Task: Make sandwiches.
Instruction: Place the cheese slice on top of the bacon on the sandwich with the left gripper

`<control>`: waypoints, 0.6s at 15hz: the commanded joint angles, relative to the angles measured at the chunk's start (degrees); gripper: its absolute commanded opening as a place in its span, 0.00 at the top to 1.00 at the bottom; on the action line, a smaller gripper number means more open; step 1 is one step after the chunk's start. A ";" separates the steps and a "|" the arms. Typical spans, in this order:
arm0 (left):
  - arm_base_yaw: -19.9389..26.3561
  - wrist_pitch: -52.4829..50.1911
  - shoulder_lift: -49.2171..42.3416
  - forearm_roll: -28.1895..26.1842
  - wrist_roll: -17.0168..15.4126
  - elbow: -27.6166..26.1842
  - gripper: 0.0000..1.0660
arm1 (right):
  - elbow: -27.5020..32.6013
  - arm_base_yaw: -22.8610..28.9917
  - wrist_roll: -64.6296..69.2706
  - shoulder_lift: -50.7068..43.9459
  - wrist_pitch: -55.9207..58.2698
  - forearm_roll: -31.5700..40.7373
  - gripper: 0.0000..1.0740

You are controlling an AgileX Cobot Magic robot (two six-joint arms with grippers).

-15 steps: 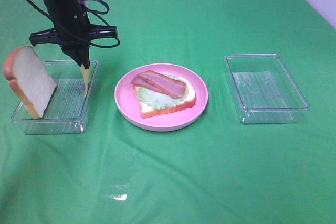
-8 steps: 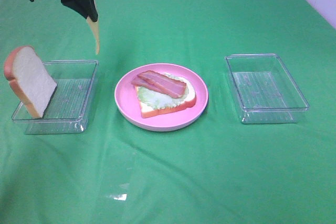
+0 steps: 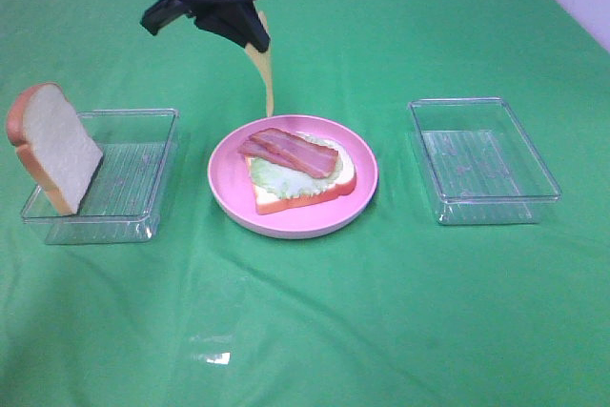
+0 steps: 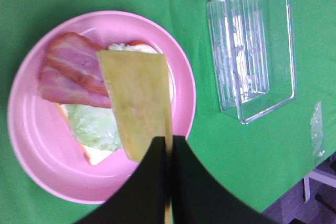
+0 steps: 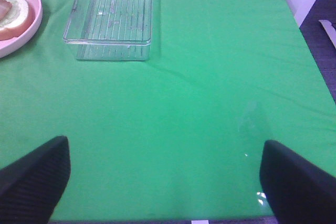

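Note:
A bread slice with lettuce and bacon strips lies on the pink plate. My left gripper is shut on a thin yellow cheese square that hangs down, held above the plate's far edge. In the left wrist view the cheese hangs over the bacon and lettuce, gripper pinched on it. A second bread slice leans upright in the left clear tray. My right gripper is open above bare cloth, out of the exterior high view.
An empty clear tray stands right of the plate; it shows in the right wrist view and the left wrist view. Green cloth covers the table. The table's right edge is near.
My left gripper has lifted the cheese out of the left tray and carried it right, to above the plate's far edge. The sandwich and bread slice have not moved.

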 commanded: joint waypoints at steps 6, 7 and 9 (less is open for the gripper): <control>-7.16 -5.90 8.54 -7.73 5.90 -0.17 1.00 | 0.11 -0.29 -0.57 -1.55 -0.11 -0.06 0.11; -7.10 -5.33 9.45 -8.19 6.93 -0.17 1.00 | 0.11 -0.29 -0.57 -1.55 -0.11 -0.06 0.11; -7.10 -3.38 10.94 -5.84 7.73 -0.17 1.00 | 0.11 -0.29 -0.57 -1.55 -0.11 -0.06 0.11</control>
